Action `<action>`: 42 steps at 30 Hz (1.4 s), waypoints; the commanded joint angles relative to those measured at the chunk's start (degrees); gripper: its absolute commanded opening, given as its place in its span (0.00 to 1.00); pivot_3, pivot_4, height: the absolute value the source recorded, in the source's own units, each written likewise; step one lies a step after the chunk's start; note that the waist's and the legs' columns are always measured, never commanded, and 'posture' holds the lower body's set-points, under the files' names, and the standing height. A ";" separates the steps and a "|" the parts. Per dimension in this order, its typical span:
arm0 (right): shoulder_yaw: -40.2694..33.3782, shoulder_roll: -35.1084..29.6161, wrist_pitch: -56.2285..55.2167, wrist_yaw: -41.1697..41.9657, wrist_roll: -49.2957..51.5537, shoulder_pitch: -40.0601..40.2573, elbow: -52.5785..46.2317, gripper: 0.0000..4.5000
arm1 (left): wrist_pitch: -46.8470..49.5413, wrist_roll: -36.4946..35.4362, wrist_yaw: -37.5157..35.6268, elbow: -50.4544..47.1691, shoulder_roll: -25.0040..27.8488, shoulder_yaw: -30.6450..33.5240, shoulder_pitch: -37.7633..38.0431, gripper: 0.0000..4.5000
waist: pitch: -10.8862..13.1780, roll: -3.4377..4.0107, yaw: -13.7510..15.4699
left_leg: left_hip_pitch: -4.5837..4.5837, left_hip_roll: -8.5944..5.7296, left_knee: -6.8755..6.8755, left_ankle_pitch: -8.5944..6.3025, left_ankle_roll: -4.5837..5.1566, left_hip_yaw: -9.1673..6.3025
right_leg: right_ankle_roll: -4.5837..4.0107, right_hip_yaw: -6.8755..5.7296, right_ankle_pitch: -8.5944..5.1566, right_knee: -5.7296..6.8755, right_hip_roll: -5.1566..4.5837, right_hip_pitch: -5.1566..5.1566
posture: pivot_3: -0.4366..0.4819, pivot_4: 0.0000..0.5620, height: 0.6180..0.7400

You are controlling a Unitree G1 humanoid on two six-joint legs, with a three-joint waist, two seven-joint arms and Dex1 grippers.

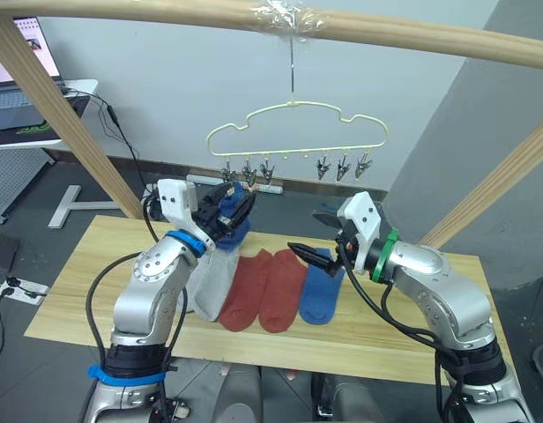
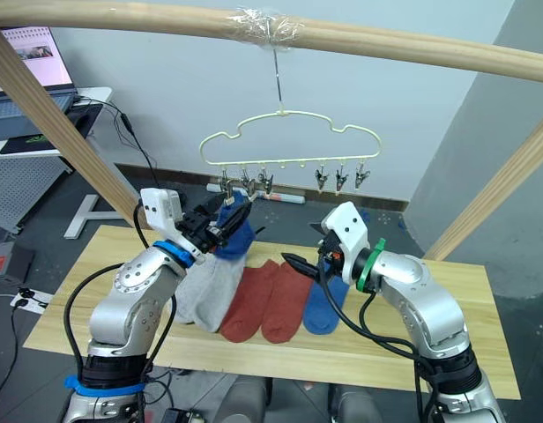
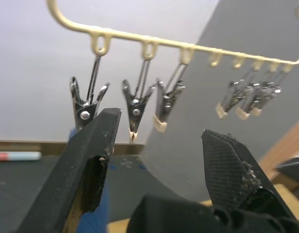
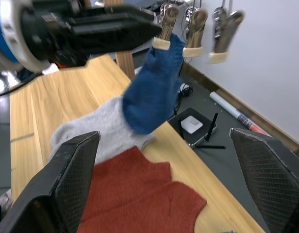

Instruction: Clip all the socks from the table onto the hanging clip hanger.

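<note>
1. Left gripper [image 1: 234, 202], its two black fingers spread apart with nothing between them, is raised just under the leftmost metal clips of the pale yellow wavy wire clip hanger [image 1: 298, 132].
2. One blue knit ankle sock [image 4: 153, 93] hangs from the end clip [image 4: 165, 25] beside those fingers, its toe drooping toward the pale wooden plank table [image 1: 78, 282].
3. Right gripper [image 1: 308, 254] hovers high over the table with its fingers wide apart, holding nothing, well above the second blue sock [image 1: 322, 291] lying flat.
4. Two rust red socks [image 1: 264, 289] lie side by side on the table, between the flat blue sock and the light grey socks [image 1: 211, 275].
5. The hanger hangs by its hook from a round pale wooden pole [image 1: 404, 35]; three clips [image 1: 342, 166] on its right half are bare.
</note>
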 commanded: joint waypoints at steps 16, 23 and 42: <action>-3.61 -1.33 -0.26 -2.33 2.09 -3.22 -1.54 1.00 | -10.42 7.68 4.81 12.63 -6.13 -0.18 -5.33 0.21 | 0.00 0.00 -0.31 | 0.01 -0.02 0.35 0.00 0.02 -0.04 | 0.10 -0.02 0.09 0.03 -0.01 0.16 | 0.72 0.34 1.00; -4.28 -1.70 0.76 -2.77 2.76 -4.55 -1.49 1.00 | -12.87 8.65 5.27 17.37 -7.32 -0.19 -8.27 0.21 | 0.01 0.01 -0.35 | 0.00 -0.02 0.43 -0.01 0.02 -0.07 | 0.11 -0.03 0.12 0.03 0.00 0.20 | 0.70 0.34 1.00; -5.25 -2.39 1.90 -4.49 4.35 -5.22 -1.34 1.00 | -17.16 10.02 7.00 22.33 -8.59 0.40 -12.59 0.30 | 0.01 0.01 -1.64 | -0.01 -0.02 0.46 0.00 0.03 -0.06 | 0.13 0.00 0.14 0.02 -0.01 0.22 | 0.69 0.35 1.00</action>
